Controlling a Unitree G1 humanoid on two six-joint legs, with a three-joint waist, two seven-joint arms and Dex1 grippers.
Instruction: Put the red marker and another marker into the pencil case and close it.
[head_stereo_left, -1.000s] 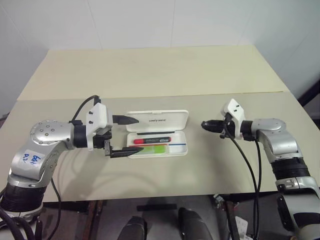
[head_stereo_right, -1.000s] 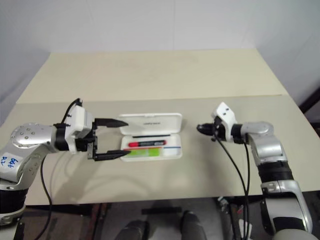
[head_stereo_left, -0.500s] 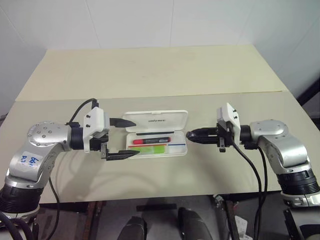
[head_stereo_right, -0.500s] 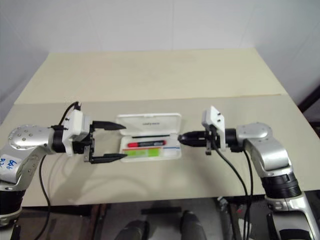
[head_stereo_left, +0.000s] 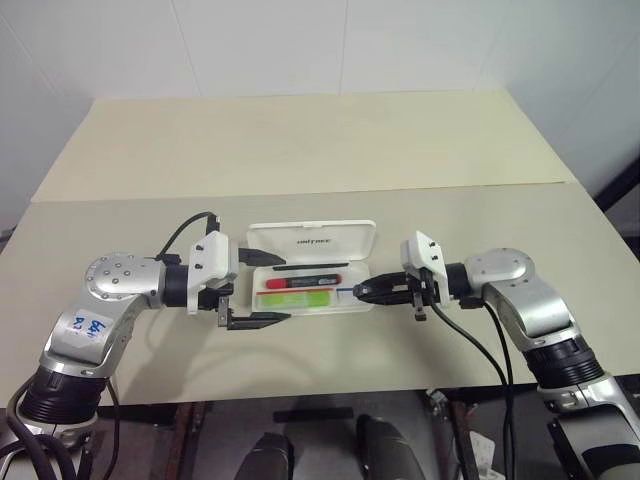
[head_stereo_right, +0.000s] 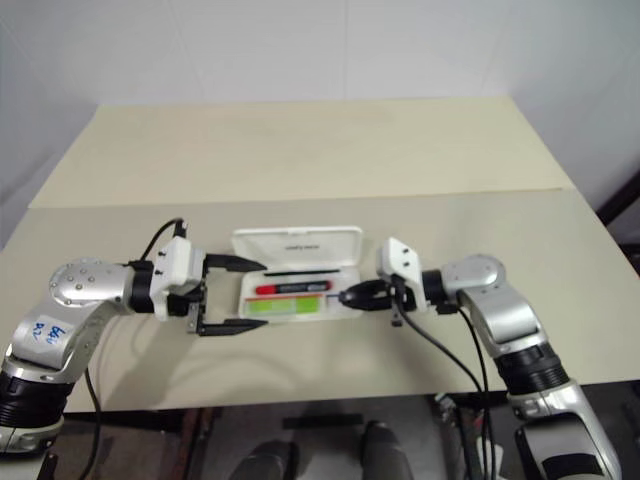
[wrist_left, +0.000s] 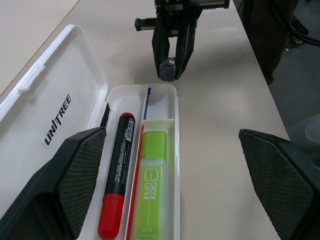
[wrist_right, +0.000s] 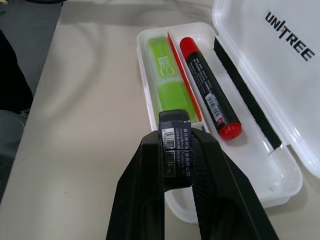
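Note:
The pencil case lies open at the table's middle, its lid flat behind the tray. In the tray the red marker lies beside another marker, a lime-green highlighter. My left gripper is open wide at the case's left end, one finger over the lid's corner, the other in front of the tray. My right gripper is shut, its tip at the tray's right end. A small black piece with a barcode label sits at its fingertips; I cannot tell what it is.
The case sits on a beige table with a seam running across behind it and a second panel beyond. The front edge is near below both arms. Black cables hang from each wrist.
My right gripper swung in from the right to the case's right end, staying shut. The left gripper sank slightly around the case's left end, still open.

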